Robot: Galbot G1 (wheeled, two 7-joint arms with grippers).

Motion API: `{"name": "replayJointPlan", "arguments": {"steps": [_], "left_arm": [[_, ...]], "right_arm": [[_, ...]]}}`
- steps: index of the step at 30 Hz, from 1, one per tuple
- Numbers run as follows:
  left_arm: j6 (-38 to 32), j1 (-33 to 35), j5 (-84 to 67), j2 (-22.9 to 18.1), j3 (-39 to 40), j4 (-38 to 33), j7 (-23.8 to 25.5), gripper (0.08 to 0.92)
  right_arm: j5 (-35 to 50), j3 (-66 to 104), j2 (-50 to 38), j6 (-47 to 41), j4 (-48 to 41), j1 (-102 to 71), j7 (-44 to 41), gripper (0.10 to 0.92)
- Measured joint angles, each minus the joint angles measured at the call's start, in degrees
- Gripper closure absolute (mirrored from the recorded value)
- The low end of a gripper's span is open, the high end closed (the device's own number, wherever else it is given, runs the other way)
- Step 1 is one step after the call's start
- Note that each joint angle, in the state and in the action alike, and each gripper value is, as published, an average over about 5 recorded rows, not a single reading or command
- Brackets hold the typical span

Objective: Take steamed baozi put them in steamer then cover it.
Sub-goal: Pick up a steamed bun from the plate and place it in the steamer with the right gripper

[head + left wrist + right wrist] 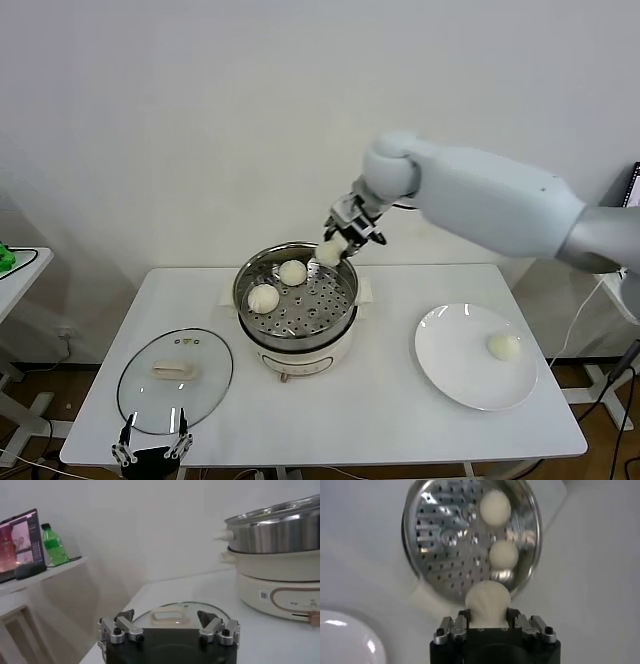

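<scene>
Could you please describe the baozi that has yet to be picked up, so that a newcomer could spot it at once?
Start at the steamer mid-table, then look to the robot's right for the white plate. The lone baozi lies on it; two others sit inside the steamer, and the right gripper holds a fourth.

We see cream-white baozi, shiny perforated steel steamer, white plate, clear glass lid with a cream handle, white table

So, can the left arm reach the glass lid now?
Probably yes: the left gripper, open, sits at the edge of the glass lid, and nothing lies between it and the cream handle.
</scene>
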Motion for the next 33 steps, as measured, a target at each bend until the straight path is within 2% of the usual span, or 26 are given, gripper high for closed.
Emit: {"name": "replayJointPlan", "arguments": {"steps": [18,33], "left_arm": [[-0.3,0.7,0.3,-1.4,-0.4,-0.3,-0.1,0.177],[-0.7,0.4,0.1,-1.8,-0.5,-0.2,-0.2,0.177]], "right_arm": [[-4.6,-5.0,3.9,11.8,2.4,-2.1,4.7,0.55],[-7.3,-8.4,5.4,17.3,2.3,-2.6,4.5,0.541]]}}
